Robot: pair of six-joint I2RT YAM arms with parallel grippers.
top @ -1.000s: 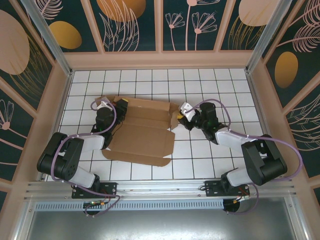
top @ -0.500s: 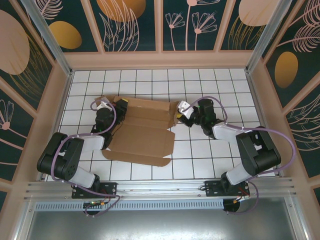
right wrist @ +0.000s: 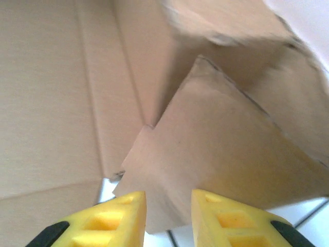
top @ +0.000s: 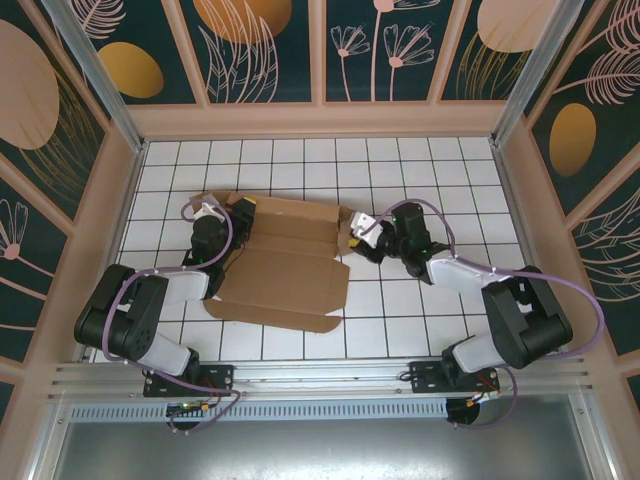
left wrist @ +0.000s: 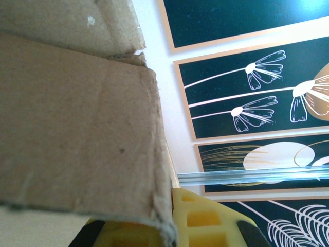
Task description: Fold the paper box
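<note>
The white tiled tabletop [top: 400, 160] sits inside a booth of dark panelled walls [top: 270, 50] painted with pale flowers and leaves. The paper box [top: 285, 265], a brown corrugated blank, lies mostly flat left of the middle of the tabletop, between the two arms. Its wide panels are spread on the tiles, and a flap is raised at each of its far corners.

The left arm [top: 150, 305] reaches forward along the box's left edge. The right arm [top: 500, 300] bends in from the right toward the box's far right corner.

The left tool [top: 238, 208] is at the far left flap. In the left wrist view the left tool [left wrist: 167, 226] has a yellow finger on either side of the flap's edge and looks closed on the cardboard.

The right tool [top: 358, 232] is at the raised right flap. In the right wrist view the right tool [right wrist: 168, 216] has its yellow fingers [right wrist: 118, 216] apart, with the flap's lower corner hanging just above the gap and a bit of white tile showing between them.
</note>
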